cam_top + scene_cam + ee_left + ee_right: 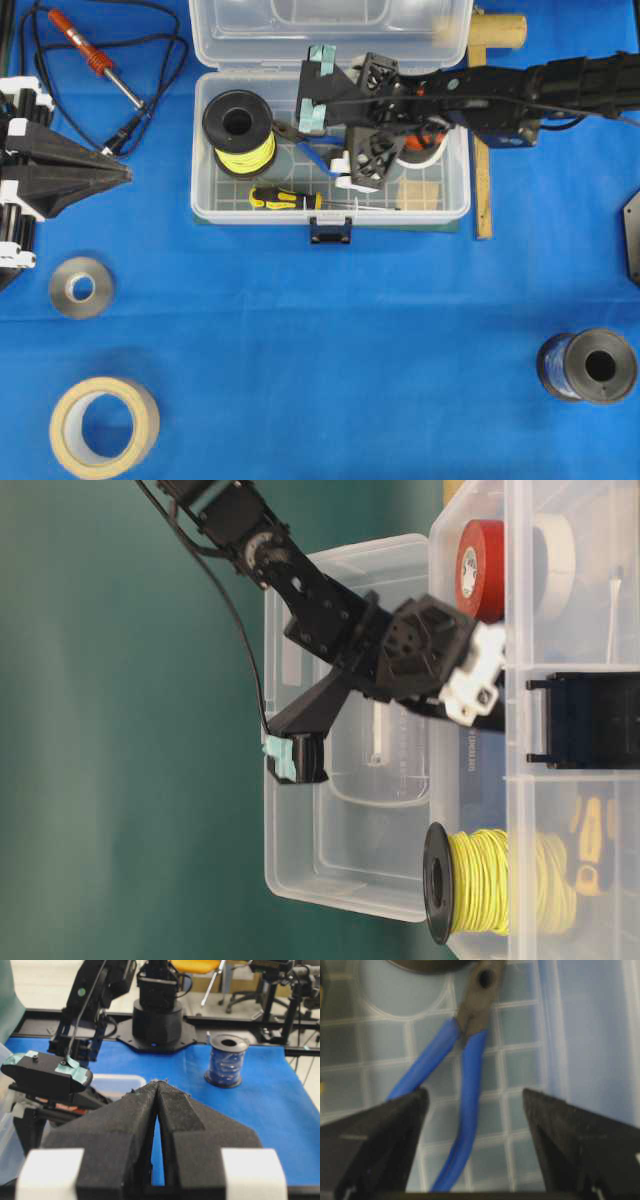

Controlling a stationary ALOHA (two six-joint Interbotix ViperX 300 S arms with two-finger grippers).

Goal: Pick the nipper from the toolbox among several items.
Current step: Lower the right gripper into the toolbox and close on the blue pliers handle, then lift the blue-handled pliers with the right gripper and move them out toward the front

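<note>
The nipper (pixel 470 1075) lies on the grid floor of the clear toolbox (pixel 200 195), blue handles toward me and dark jaws (pixel 287 131) next to the yellow spool. My right gripper (pixel 475 1092) is open above it. One blue handle runs between the fingers, touching neither. The other handle passes under the left fingertip (pixel 415 1102). From overhead, the right gripper (pixel 315 88) reaches in from the right, its teal-taped fingertips spread over the box's left half. My left gripper (pixel 157 1084) is shut and empty, parked at the table's left edge (pixel 120 172).
In the box are a yellow wire spool (pixel 240 130) and a yellow-and-black screwdriver (pixel 285 198). A soldering iron (pixel 90 50), a grey ring (pixel 82 287) and a masking tape roll (pixel 104 425) lie to the left. A blue spool (pixel 588 365) stands at right, a wooden stick (pixel 483 170) beside the box.
</note>
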